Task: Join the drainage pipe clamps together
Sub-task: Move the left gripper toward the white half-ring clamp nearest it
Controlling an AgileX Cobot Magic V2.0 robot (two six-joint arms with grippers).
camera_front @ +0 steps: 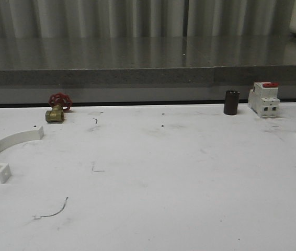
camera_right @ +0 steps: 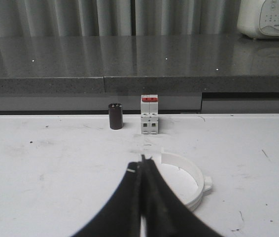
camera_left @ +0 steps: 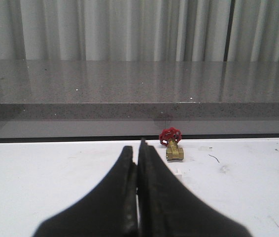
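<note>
Closed right pincer [camera_right: 143,165] sits in the lower centre of its wrist frame, one clamp half [camera_right: 189,180] arcing just behind it. Left pincer [camera_left: 138,163] is pressed shut too; its clamp half [camera_front: 9,149] lies at the front frame's left edge on the tabletop [camera_front: 163,183].

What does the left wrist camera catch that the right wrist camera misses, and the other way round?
Left wrist view: a brass valve with a red handwheel, beyond the closed left gripper.

Right wrist view: a white clamp half lying just past the closed right gripper, plus a dark cylinder and a red-topped breaker farther back.

Both share the white table and the grey counter behind it.
</note>
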